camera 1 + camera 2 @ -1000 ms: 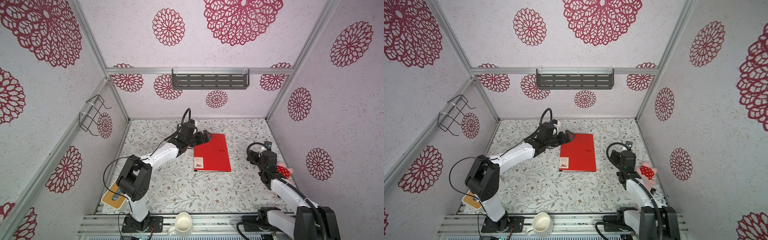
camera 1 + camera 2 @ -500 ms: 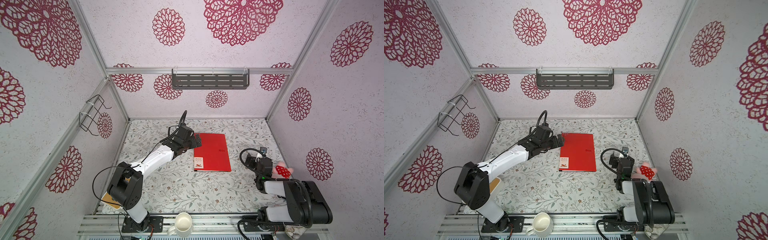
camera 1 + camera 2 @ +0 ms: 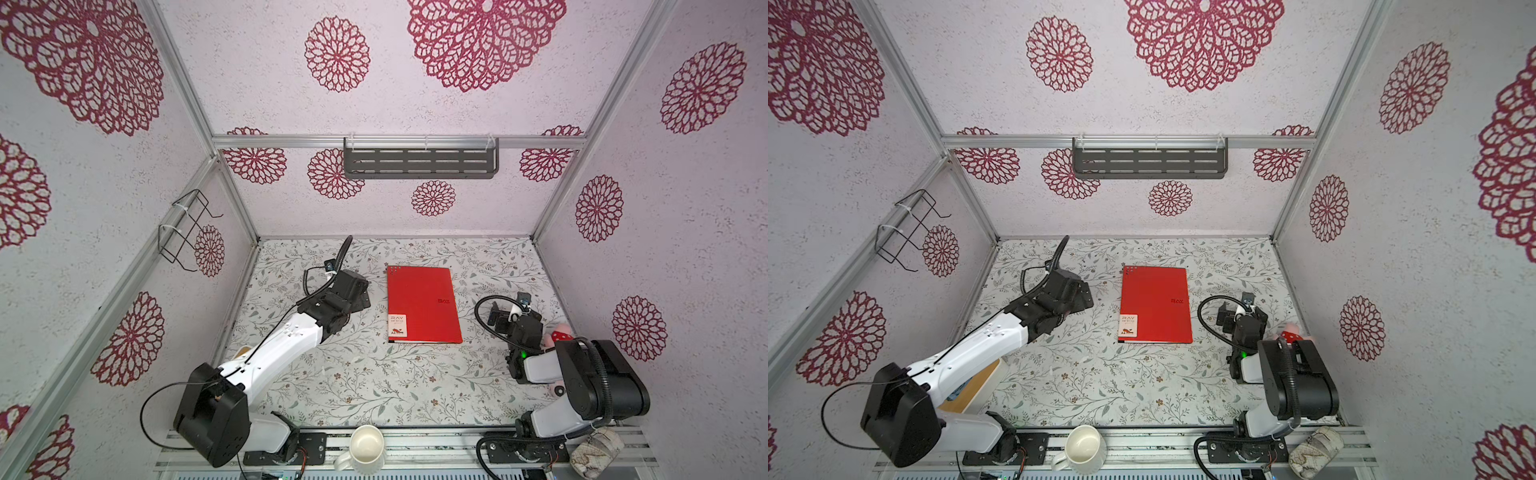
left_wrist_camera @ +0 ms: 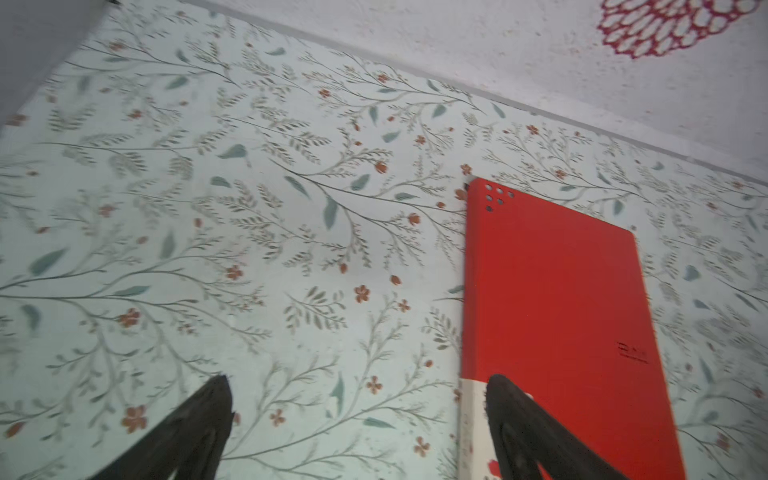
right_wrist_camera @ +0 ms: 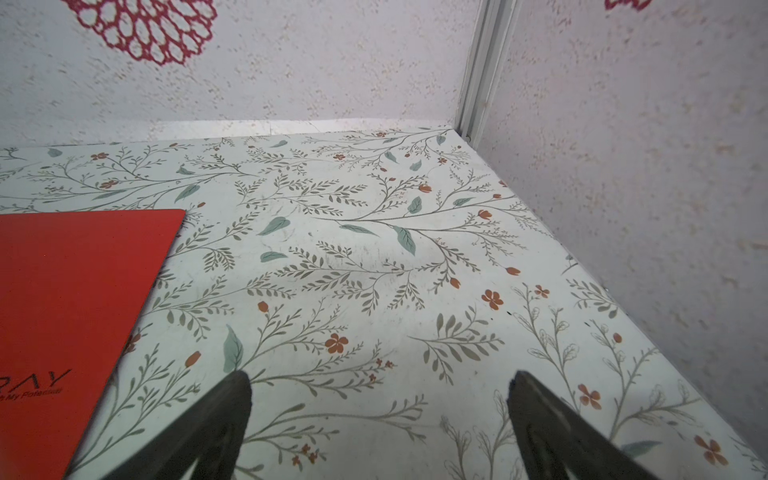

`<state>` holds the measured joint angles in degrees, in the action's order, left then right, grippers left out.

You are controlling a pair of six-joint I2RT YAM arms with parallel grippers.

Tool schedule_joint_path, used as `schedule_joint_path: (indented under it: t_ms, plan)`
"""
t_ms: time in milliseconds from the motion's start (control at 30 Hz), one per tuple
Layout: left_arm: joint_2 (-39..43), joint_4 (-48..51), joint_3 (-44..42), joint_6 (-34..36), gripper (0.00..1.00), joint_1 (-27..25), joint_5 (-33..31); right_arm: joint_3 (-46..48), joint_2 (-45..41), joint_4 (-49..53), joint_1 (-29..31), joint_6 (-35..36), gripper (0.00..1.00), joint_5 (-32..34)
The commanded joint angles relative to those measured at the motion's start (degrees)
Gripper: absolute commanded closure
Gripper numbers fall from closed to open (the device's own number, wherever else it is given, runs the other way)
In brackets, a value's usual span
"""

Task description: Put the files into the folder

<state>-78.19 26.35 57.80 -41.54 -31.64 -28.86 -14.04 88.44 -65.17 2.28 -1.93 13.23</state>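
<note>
The red folder (image 3: 424, 305) (image 3: 1156, 303) lies shut and flat in the middle of the floral table, its white label at the near left corner. The files do not show in any view. My left gripper (image 3: 360, 293) (image 3: 1086, 297) hovers open just left of the folder; in the left wrist view the left gripper (image 4: 357, 379) has one finger over the label of the folder (image 4: 552, 316) and holds nothing. My right gripper (image 3: 496, 313) (image 3: 1223, 313) stands open to the folder's right. In the right wrist view the right gripper (image 5: 380, 374) is over bare table beside the folder (image 5: 70, 316).
A white mug (image 3: 365, 446) and a patterned cup (image 3: 596, 451) sit on the front rail. A red and pink plush toy (image 3: 559, 334) lies by the right wall. A tan board (image 3: 976, 388) lies under the left arm. A grey shelf (image 3: 419, 158) hangs on the back wall.
The left gripper has drawn back leftward off the folder's far left corner. The right arm has folded back toward its base, and its jaws have widened slightly. The folder has not moved.
</note>
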Motion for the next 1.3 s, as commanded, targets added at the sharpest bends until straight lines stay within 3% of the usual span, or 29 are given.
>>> schedule_joint_path:
  t_ms: [0, 133, 367, 533, 733, 867, 1000, 1100, 1267]
  plan:
    - [5.00, 0.18, -3.57, 8.20, 0.02, 2.83, -9.64, -0.91, -0.57, -2.62, -0.26, 0.92, 0.01, -0.61]
    - [10.86, -8.56, -11.38, 23.16, 0.02, 7.91, -11.09, -0.86, -0.46, -3.05, -0.27, 0.88, 0.01, -0.58]
    - [16.16, -29.72, -25.55, 35.76, 0.03, 21.67, 1.67, -0.82, -0.47, -3.04, -0.26, 0.88, 0.01, -0.62]
    - [11.94, -44.55, -31.44, 36.18, 0.03, 31.18, 11.04, -0.90, -0.47, -3.04, -0.26, 0.87, 0.01, -0.49]
    - [-0.41, -63.15, -32.35, 33.09, 0.02, 40.04, 21.86, -0.69, -0.48, -3.29, -0.26, 0.97, 0.01, -0.40]
    - [-6.83, -64.27, -28.52, 33.01, 0.02, 42.09, 28.46, -0.81, -0.47, -3.08, -0.26, 0.87, 0.01, -0.49]
    - [-7.74, -70.38, -32.57, 32.37, 0.02, 42.14, 27.93, -0.81, -0.47, -3.20, -0.26, 0.96, 0.01, -0.55]
    - [-11.78, -90.67, -39.95, 31.43, 0.02, 42.15, 25.50, -0.81, -0.47, -3.10, -0.26, 0.92, 0.01, -0.57]
    - [-11.36, -77.51, -33.61, 32.38, 0.02, 41.05, 23.82, -0.81, -0.47, -3.13, -0.26, 0.90, 0.01, -0.53]
